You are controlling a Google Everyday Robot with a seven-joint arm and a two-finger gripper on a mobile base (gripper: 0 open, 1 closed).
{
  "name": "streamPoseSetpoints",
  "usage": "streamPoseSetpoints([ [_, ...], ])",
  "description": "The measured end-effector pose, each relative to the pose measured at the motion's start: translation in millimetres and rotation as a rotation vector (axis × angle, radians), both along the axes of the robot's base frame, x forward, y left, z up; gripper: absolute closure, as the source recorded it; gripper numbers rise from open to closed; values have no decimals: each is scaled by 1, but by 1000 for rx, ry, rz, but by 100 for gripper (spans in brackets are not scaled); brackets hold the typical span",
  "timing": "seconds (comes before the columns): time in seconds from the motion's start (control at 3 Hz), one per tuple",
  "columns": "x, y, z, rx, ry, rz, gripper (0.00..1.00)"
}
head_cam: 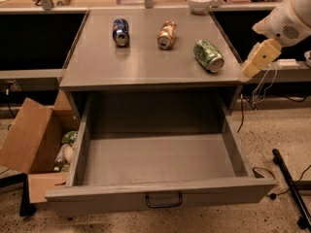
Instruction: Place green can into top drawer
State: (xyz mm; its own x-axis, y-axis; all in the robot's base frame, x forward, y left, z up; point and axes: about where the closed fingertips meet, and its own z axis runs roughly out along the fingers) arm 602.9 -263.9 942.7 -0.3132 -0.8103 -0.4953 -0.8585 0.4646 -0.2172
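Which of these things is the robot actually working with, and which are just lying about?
In the job: green can, on the cabinet top; top drawer, open; gripper, beside the top's edge, near the can.
Just lying about: blue can; copper-orange can; white bowl; cardboard box.

Single view, high front, looking down into open top drawer [121, 198]; hand [251, 69] upper right.

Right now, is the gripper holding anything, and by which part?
Nothing. The gripper hangs by the right edge of the cabinet top, apart from the green can lying there.
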Motion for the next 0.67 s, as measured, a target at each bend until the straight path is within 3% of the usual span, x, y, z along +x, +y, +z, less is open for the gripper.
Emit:
streamPoseSetpoints([
  [0.33, 28, 9, -14, -44, 37, -28, 0],
  [0.67, 31, 9, -14, -43, 37, -31, 0],
])
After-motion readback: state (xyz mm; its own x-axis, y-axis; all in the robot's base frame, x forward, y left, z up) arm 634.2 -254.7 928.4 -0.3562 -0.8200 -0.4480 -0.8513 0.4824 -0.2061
